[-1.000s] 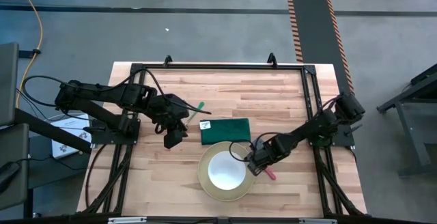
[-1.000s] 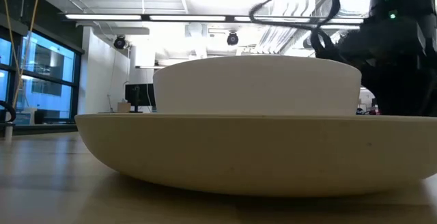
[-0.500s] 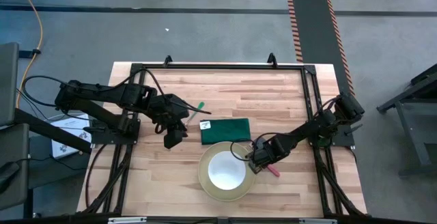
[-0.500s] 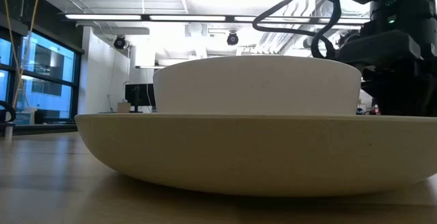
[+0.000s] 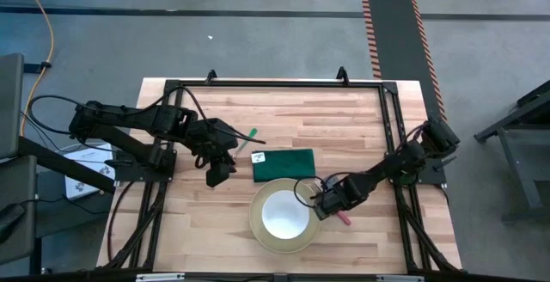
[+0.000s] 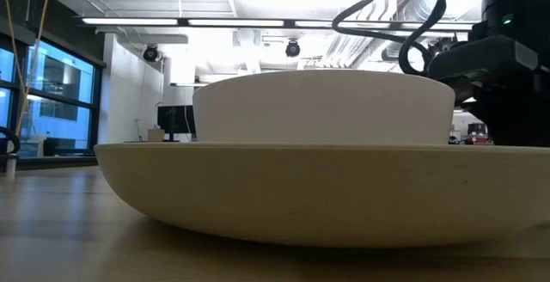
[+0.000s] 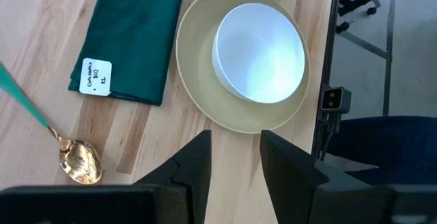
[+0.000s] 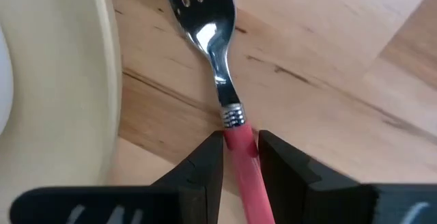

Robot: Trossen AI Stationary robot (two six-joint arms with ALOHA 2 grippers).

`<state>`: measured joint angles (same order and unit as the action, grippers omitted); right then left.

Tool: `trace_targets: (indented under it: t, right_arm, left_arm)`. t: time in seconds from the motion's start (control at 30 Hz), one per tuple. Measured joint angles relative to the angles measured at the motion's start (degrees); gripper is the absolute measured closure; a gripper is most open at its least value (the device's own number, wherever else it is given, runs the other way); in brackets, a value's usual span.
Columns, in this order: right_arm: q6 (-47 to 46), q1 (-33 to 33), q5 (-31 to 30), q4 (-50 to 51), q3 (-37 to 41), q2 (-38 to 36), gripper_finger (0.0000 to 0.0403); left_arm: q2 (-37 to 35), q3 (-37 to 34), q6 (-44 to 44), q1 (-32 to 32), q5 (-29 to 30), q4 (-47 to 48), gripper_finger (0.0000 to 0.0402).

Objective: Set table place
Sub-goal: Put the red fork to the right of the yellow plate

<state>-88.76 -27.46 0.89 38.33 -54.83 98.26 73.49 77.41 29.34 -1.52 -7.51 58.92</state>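
Right gripper [image 8: 239,157] straddles the pink fork handle [image 8: 240,152] low on the table [image 5: 344,119], just beside the yellow plate [image 5: 258,228], likely to seat it there. Left gripper [image 7: 235,157] hovers wide, empty, near the spoon [image 7: 75,159].

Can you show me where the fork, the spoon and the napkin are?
fork [image 8: 220,50]: right wrist view, on the shiny metal neck below the prongs.
spoon [image 7: 78,162]: left wrist view, on the gold scoop.
napkin [image 5: 284,164]: high view, middle of the folded green cloth.
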Motion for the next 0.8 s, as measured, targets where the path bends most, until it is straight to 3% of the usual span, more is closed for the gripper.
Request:
trace_targets:
  t: [0.3, 0.6, 0.8]
  right_arm:
    - [-3.8, -1.9, -0.5, 0.0, 0.0, 0.0, 0.0323]
    - [-3.4, -1.9, -0.8, -0.1, -0.1, -0.1, 0.0367]
    - [-8.2, -2.8, -0.9, -1.2, -0.1, -0.1, 0.0372]
  left_arm:
    - [0.0, 0.0, -0.6, 0.0, 0.0, 0.0, 0.0287]
    - [0.0, 0.0, -0.6, 0.0, 0.0, 0.0, 0.0286]
    - [0.0, 0.0, -0.6, 0.0, 0.0, 0.0, 0.0286]
